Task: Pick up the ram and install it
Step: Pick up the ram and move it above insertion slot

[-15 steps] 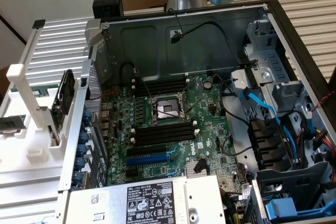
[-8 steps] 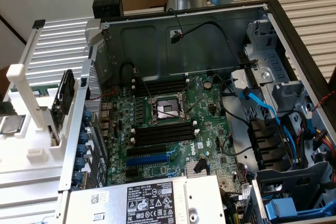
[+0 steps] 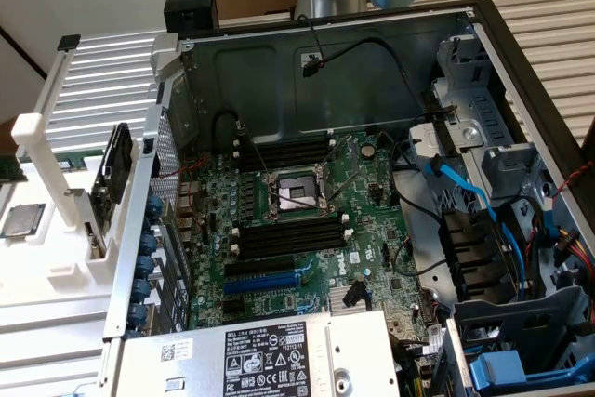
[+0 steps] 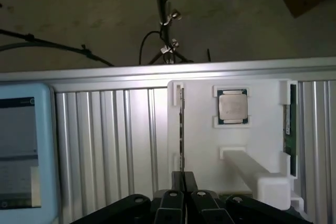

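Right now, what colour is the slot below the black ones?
Blue slot; exterior view shows it best.

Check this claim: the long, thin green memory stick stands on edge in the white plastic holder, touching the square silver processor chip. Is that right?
Not touching. In the wrist view the green memory stick stands on edge in the white plastic holder, apart from the square silver processor chip, with bare plastic between them.

Exterior view looks down close into the computer case (image 3: 270,72) — wrist view, past the claw (image 4: 184,178), faces straight down on the white holder (image 4: 202,140) both share.
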